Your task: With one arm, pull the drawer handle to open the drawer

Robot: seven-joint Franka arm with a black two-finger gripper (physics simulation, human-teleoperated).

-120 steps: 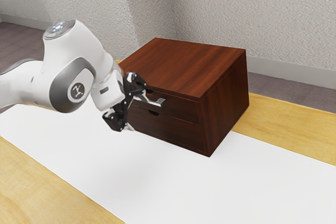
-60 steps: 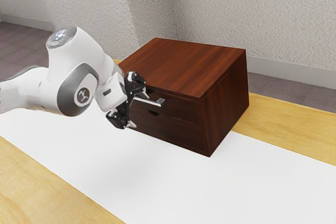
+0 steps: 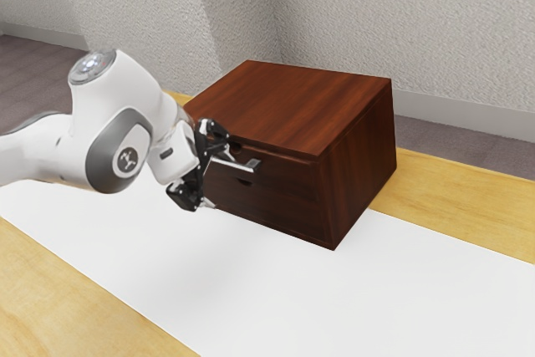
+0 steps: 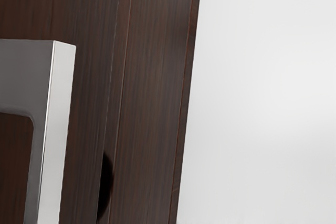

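My claw (image 3: 209, 166) sits at the front of the dark wooden cabinet (image 3: 301, 106), its black fingers spread wide, one above and one below the near end of the drawer handle (image 3: 250, 162). It is open, not clamped on the bar. The handle is a silver bar on the upper drawer (image 3: 284, 175). I cannot tell whether the drawer is pulled out. Close under my hand, the handle (image 4: 50, 129) stands off the dark wood. The cabinet rests on a white mat (image 3: 292, 290) over the worktop (image 3: 468, 198).

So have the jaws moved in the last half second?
Yes, slightly: the jaws have shifted toward the exterior view's left, away from the front of the drawer cabinet.
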